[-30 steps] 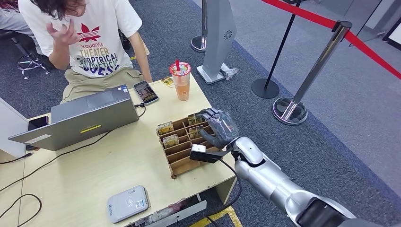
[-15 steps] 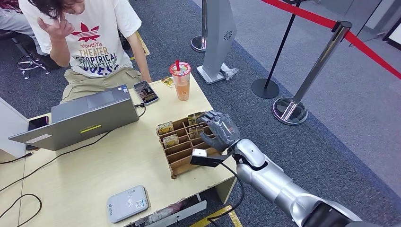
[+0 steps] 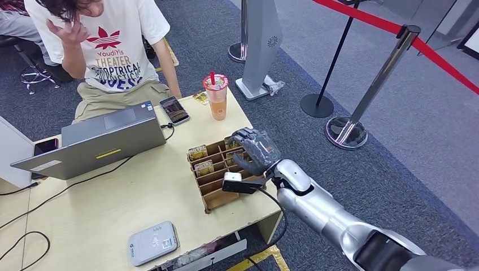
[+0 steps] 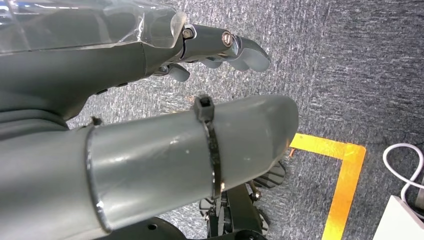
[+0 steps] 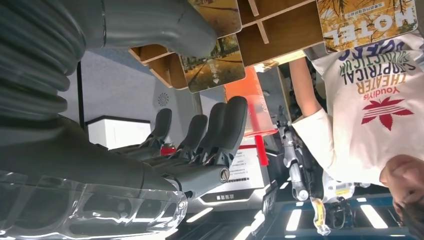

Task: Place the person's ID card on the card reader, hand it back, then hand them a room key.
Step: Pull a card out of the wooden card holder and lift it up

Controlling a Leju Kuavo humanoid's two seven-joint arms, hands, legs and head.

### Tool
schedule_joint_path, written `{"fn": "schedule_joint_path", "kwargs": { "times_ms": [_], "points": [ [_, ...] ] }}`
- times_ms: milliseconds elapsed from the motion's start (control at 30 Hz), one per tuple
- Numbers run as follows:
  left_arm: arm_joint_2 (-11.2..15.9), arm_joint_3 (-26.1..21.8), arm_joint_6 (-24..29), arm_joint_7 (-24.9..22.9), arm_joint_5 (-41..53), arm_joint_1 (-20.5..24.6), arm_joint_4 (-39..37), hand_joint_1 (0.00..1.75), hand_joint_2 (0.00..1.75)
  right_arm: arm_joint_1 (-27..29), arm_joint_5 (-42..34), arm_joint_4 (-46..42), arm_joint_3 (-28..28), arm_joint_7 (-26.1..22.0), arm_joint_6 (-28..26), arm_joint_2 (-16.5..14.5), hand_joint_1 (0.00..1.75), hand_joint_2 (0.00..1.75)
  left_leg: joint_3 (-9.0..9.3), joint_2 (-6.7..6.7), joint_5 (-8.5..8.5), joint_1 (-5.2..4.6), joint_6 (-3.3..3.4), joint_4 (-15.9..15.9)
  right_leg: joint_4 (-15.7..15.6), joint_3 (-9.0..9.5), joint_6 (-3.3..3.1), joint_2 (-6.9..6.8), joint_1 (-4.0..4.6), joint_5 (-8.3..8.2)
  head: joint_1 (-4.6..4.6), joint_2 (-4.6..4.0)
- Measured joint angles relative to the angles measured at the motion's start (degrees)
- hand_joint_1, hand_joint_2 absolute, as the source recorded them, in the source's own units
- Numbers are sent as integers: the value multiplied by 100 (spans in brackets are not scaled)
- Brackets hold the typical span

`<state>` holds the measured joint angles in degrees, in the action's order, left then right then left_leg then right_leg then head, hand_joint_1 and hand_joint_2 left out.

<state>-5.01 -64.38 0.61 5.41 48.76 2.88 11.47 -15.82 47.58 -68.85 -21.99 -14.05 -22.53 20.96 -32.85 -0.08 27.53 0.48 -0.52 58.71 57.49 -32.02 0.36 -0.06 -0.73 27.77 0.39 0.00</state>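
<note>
A wooden rack (image 3: 218,192) of room key cards stands at the table's right edge. My right hand (image 3: 257,151) hovers over its far right slots. In the right wrist view the thumb (image 5: 160,25) and the fingers (image 5: 220,130) lie apart on either side of a yellow-brown key card (image 5: 210,67) standing in its slot; I see no contact. Another card marked HOTEL (image 5: 367,22) stands further along. The grey card reader (image 3: 151,243) lies at the table's near edge. My left hand (image 4: 125,65) hangs over the carpet, fingers stretched out, holding nothing.
A person in a white T-shirt (image 3: 116,51) sits across the table with one hand raised to the head. A laptop (image 3: 101,141), a phone (image 3: 174,109) and a drink cup (image 3: 216,96) stand on the far side. Stanchions with red rope (image 3: 373,84) stand to the right.
My right hand has shifted a little left and further over the rack's cards. The person's raised hand has moved up to the head.
</note>
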Motion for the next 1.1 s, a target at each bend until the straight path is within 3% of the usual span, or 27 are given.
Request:
{"fn": "schedule_joint_path", "kwargs": {
  "times_ms": [233, 533, 1100],
  "points": [
    [3, 0, -9, -1, 25, -1, 0, 0, 0, -60, -28, 193, -75, 15, 3, -6, 81, 175, 0, -1, 0, 0, 0, 0, 0, -1, 0, 0, 0, 0, 0, 0],
    [17, 0, -20, 16, 46, -3, 0, 0, 0, -16, -54, 339, -79, 27, -7, -4, 80, 175, 0, 0, 0, 0, 0, 0, 0, -2, 0, 0, 0, 0, 0, 0],
    [50, -2, 7, 2, 60, 0, -2, 0, 0, -6, -89, 448, -54, 110, 30, 15, 107, 175, 0, 0, 0, 0, 0, 0, 0, -3, 0, 1, 0, 0, 0, 0]
  ]
}}
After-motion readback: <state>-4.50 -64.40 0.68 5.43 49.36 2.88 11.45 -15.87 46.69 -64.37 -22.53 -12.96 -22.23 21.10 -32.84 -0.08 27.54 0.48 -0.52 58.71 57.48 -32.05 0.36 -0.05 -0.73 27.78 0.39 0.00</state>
